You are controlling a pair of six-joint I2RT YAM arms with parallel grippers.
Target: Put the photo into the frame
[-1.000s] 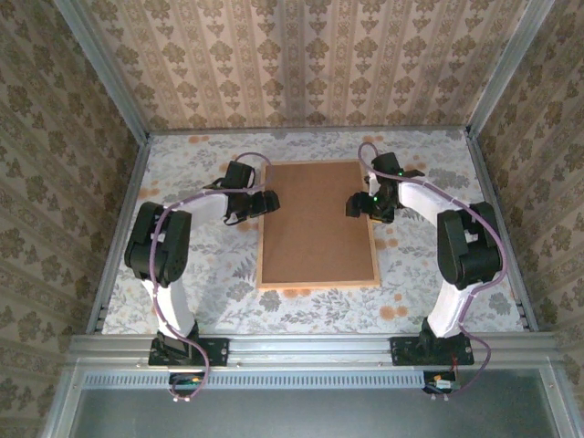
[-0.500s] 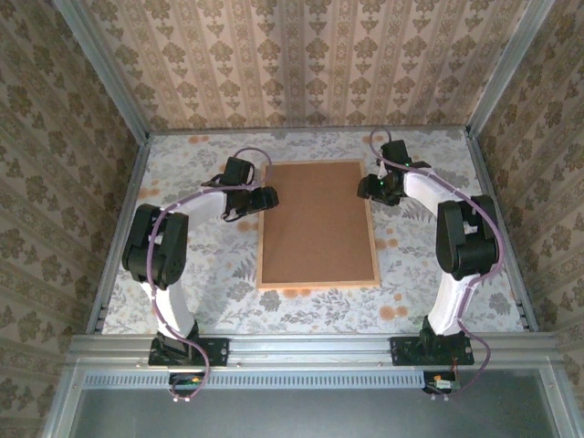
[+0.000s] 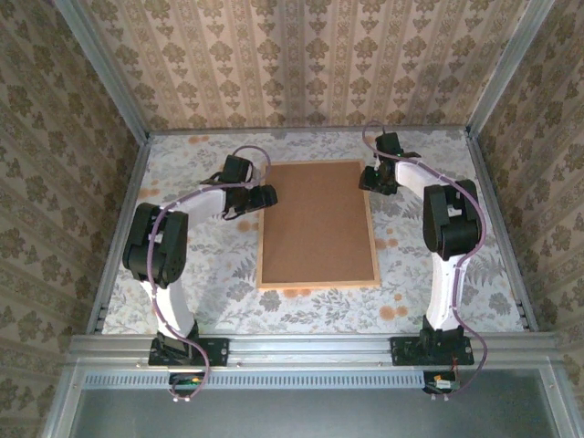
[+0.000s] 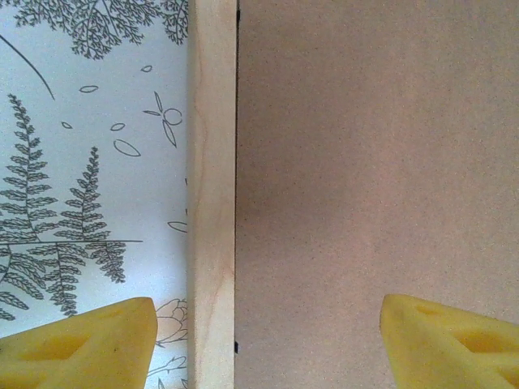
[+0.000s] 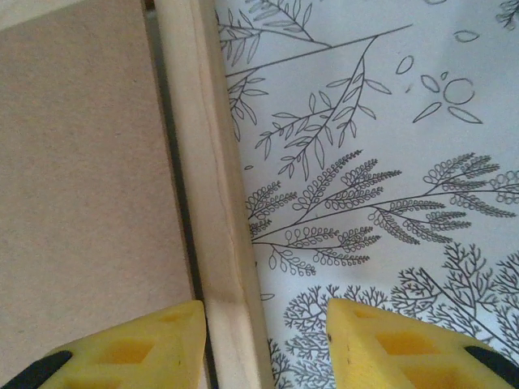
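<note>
The frame [image 3: 318, 285] lies flat, back side up, in the middle of the worktop [image 3: 228, 306], which carries a cloth printed with ferns and flowers. We see a tall rectangle of thin, pale natural wood with a fine grain, and a matt brown board [image 3: 317, 224] with a grainy surface fills its back. The left arm [image 3: 151, 246] reaches to the left rail, in its far half. The left fingers [image 4: 89, 336], yellow wedges with hollow cells, are released and stand wide apart across this rail, one over the cloth and one over the board. The right arm [image 3: 447, 219] reaches to the right rail near the far corner. The right fingers [image 5: 389, 340] stand closer together on both sides of the rail. The one over the cloth is apart from the wood, so they are released and grasp nothing
</note>
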